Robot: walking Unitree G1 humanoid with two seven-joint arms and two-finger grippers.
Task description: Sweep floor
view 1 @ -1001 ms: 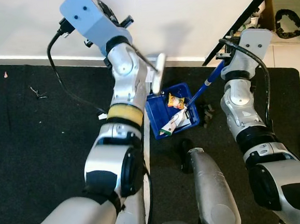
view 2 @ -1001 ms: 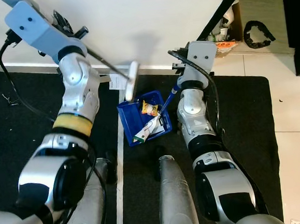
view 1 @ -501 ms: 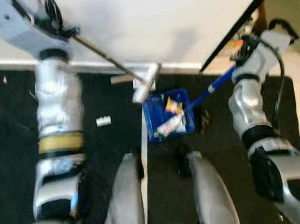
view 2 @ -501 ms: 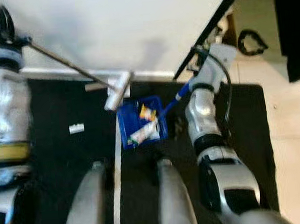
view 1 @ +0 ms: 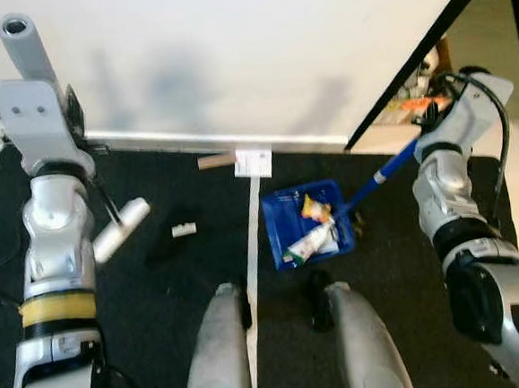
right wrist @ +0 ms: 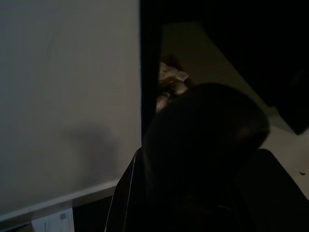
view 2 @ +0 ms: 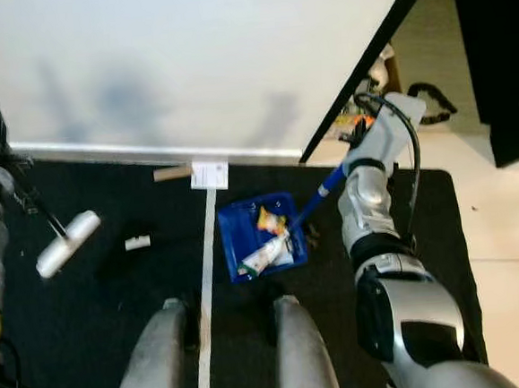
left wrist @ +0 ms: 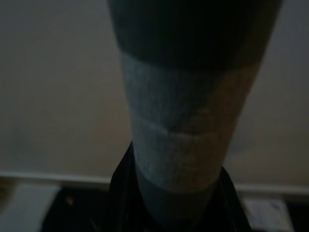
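The robot stands on a black floor mat (view 1: pixel 93 369) in the middle of a sweeping pass. The left gripper (view 1: pixel 62 138) is clenched on the thin shaft of a broom, with the white broom head (view 1: pixel 121 228) just below it, held well above the mat. A small white scrap (view 1: pixel 184 229) lies just beyond the head, on the side toward the dustpan. The right gripper (view 1: pixel 433 117) seems to hold the blue handle (view 1: pixel 385 171), though its fingers are hidden behind the wrist, so its grip cannot be told. The handle slopes down from it to the blue dustpan (view 1: pixel 283 210), which already carries a yellow wrapper (view 1: pixel 313 209) and a white tube (view 1: pixel 306 242). The next move probably calls for drawing the head across the mat, pushing the scrap over the white tape line (view 1: pixel 250 249) into the pan's open edge while the pan stays steady.
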